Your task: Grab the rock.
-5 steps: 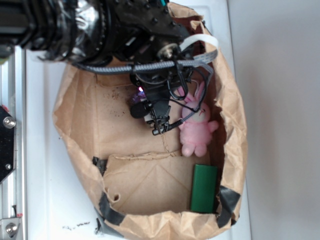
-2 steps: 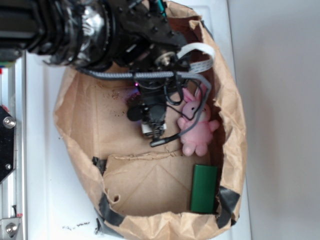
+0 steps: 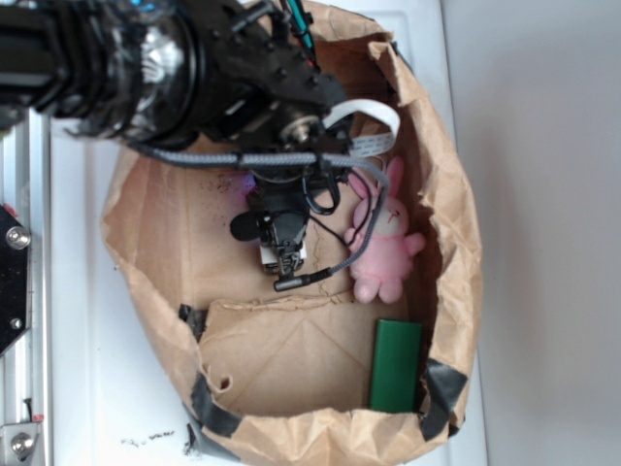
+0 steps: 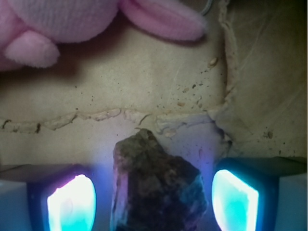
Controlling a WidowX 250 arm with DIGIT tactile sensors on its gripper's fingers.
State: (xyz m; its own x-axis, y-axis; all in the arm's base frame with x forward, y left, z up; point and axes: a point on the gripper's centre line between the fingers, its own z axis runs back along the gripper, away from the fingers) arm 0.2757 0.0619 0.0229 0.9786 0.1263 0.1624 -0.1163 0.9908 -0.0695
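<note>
Sitting between the gripper's (image 4: pixel 154 202) 2 parted fingers (image 4: pixel 71 202), the rock (image 4: pixel 156 187) touches neither, near the pink bunny (image 4: pixel 86 19).

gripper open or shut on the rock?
Open. In the wrist view the rock sits between the gripper pads, gaps both sides.

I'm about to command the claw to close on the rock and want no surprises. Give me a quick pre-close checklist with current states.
1. Rock lies between the claw's two glowing pads: ok.
2. Gaps show on both sides of the rock, claw open: ok.
3. Pink bunny is outside the pads, apart from the rock: ok.
4. Green block is far from the claw: ok.
5. Claw low enough to grip: cannot tell.
6. Loose cable near the bunny, snag risk: cannot tell.
</note>
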